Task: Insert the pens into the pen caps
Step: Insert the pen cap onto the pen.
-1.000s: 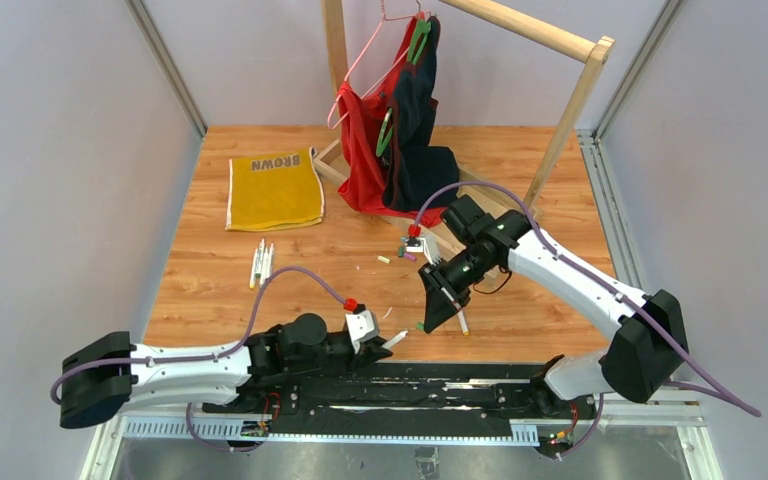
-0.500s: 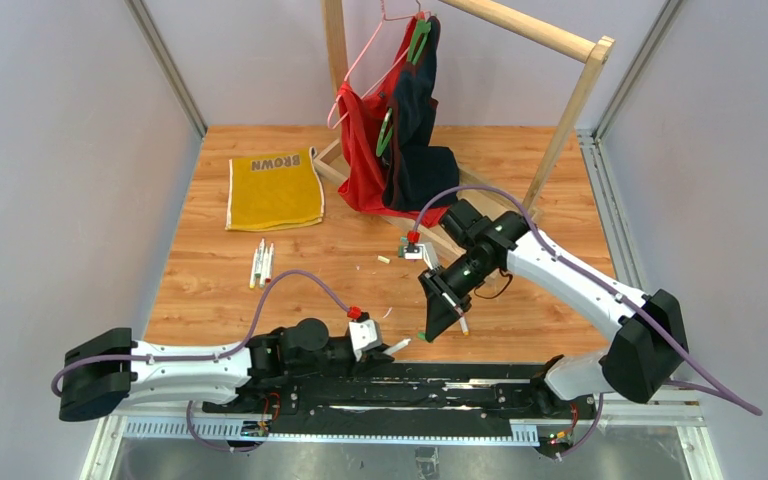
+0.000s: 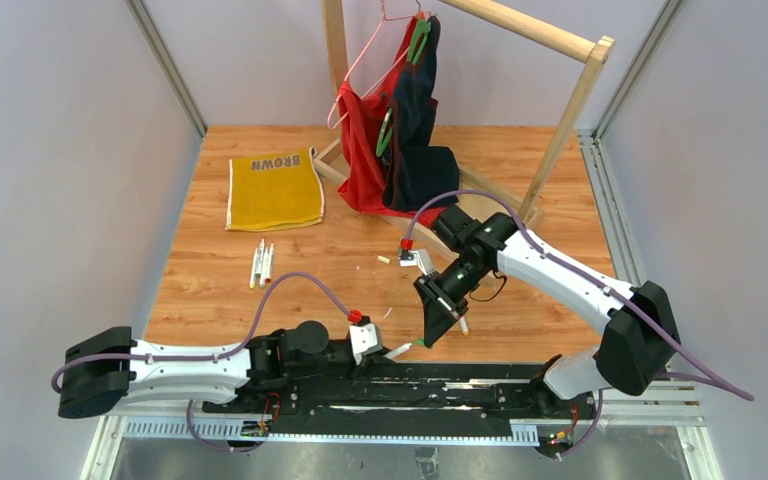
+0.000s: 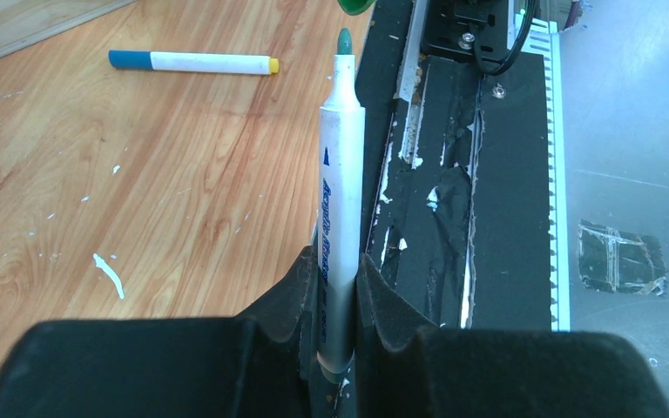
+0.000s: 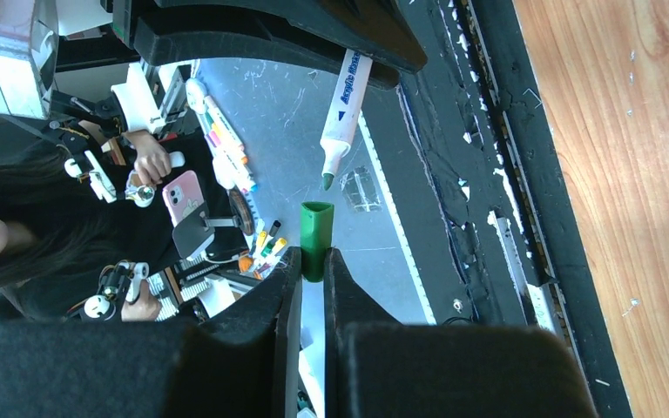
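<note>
Wooden counter (image 3: 210, 290) in the top view: toward six o'clock the left hand (image 3: 392, 351) and right hand (image 3: 428, 338) almost meet. Left wrist view: that hand clenches a smooth white pen (image 4: 341, 200), green nib toward twelve o'clock. Right wrist view: the right hand pinches a stubby green cap (image 5: 316, 228), open mouth facing the nib (small gap between). If slightly off-axis, the nib could strike the rim and skid on slick plastic.

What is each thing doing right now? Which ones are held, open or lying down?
Left tool: shut on the green pen.
Green pen: uncapped, tip bare, pointing at the cap.
Right tool: shut on the green cap.
Green cap: held, not yet on the pen.
Blue-ended pen: lying flat.
Three pens: lying side by side.
Yellow cloth: spread flat.
</note>
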`<control>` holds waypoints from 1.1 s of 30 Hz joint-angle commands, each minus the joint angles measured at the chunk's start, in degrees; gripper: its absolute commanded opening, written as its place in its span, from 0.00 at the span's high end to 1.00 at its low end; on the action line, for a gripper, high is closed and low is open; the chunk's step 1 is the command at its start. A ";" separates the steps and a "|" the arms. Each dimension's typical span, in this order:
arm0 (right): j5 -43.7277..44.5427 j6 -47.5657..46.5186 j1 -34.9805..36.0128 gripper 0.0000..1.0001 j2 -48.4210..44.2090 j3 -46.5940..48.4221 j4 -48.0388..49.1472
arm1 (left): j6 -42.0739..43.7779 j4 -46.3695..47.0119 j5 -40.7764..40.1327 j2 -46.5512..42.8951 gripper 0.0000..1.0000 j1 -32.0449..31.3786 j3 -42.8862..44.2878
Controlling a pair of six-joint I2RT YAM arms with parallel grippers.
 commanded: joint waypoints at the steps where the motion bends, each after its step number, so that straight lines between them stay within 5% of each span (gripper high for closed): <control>1: 0.25 -0.30 1.13 1.00 0.60 0.04 -1.81 | 0.92 2.11 -0.25 -0.17 1.00 -0.80 1.77; 33: -2.26 -0.22 4.82 0.99 3.76 -0.44 -1.17 | 4.09 1.93 -3.74 1.40 1.00 -6.16 2.74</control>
